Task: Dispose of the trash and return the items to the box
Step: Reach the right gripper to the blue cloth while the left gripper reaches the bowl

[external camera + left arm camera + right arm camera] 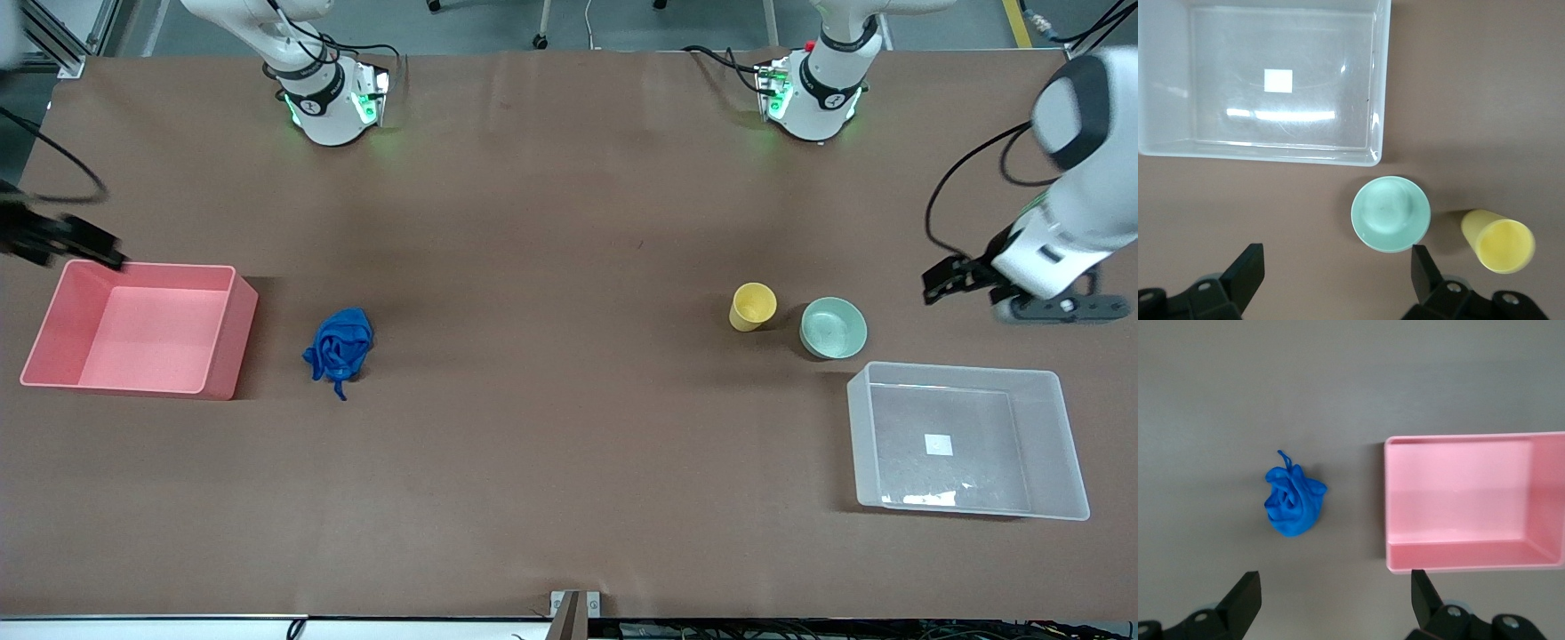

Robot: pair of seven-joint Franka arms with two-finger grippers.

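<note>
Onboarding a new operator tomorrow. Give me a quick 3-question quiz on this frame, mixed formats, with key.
1. True or false: the blue cloth wad already lies inside the pink bin.
2. Multiple choice: which lies nearer the front camera? A) yellow cup B) mint-green bowl C) clear tub
3. Fill in: both the left gripper and the right gripper have fingers that are ____, holding nothing.

Key
1. False: it sits on the table beside the bin, toward the right arm's end.
2. C
3. open: the left is over bare table by the bowl, the right by the bin's corner.
</note>
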